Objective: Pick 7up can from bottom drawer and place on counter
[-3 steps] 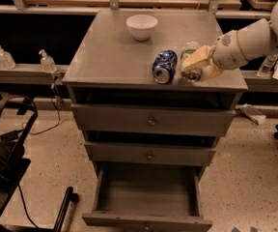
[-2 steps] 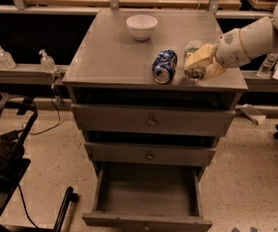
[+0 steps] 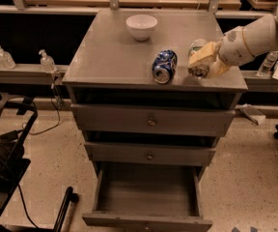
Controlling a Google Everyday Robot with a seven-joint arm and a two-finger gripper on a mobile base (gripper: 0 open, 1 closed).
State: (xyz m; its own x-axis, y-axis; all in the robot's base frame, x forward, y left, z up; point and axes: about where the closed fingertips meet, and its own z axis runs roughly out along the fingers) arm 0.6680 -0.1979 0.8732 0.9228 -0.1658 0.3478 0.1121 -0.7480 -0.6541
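7up can (image 3: 196, 46) clamped between the fingers of the gripper (image 3: 200, 64), just right of the blue-and-white can (image 3: 163, 65) on the counter (image 3: 110, 57). It lies tilted, long axis pointing toward the cabinet front, low over the slab, apparently ready for release. Well below the blue-and-white can, the bottom drawer (image 3: 146, 197) stands open.

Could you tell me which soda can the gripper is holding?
The pale green 7up can near the counter's right edge; the gripper grips it, while the blue-and-white can lies free.
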